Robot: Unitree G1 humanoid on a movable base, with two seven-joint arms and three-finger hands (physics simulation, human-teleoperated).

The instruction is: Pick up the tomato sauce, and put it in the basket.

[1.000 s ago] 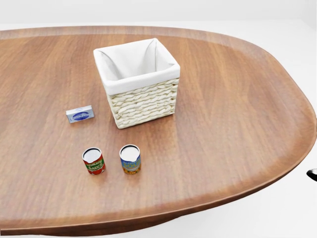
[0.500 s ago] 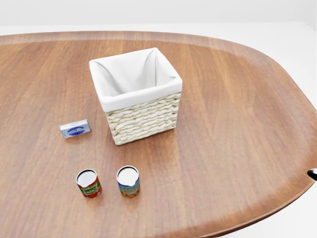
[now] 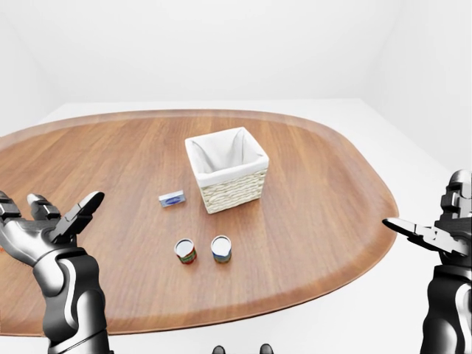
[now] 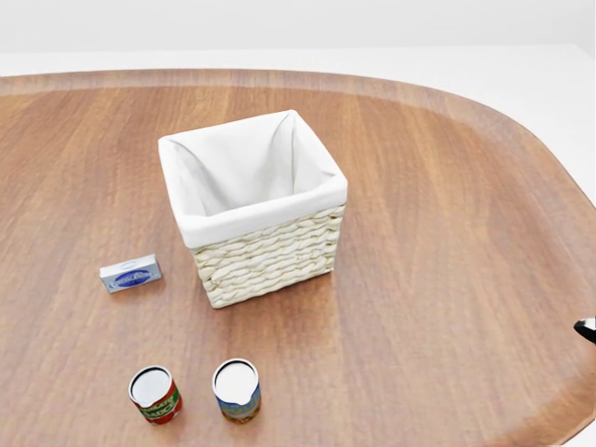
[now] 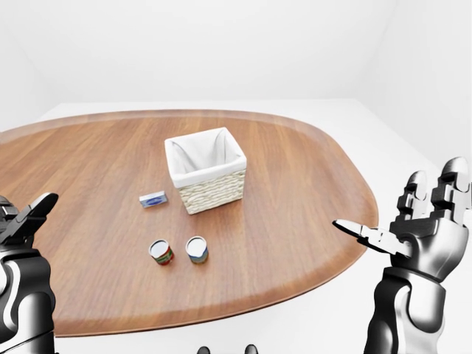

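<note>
- Left-eye view: the left hand (image 3: 44, 221) hovers palm-up with fingers spread wide, gripping nothing, probably poised for a reach.
- Up and to its right stands the tomato sauce (image 3: 185, 251), upright on the table (image 3: 324, 192), touching neither hand; its label is too small to read.
- Beyond it sits the basket (image 3: 227, 169).
- Far right, the right hand (image 5: 424, 228) is splayed open too, forearm cut off below.

Table (image 4: 447, 279): oval, brown wood.
Blue-label can (image 4: 237, 390): upright, near bottom edge.
Small box (image 4: 130, 274): flat, blue-white.
</note>
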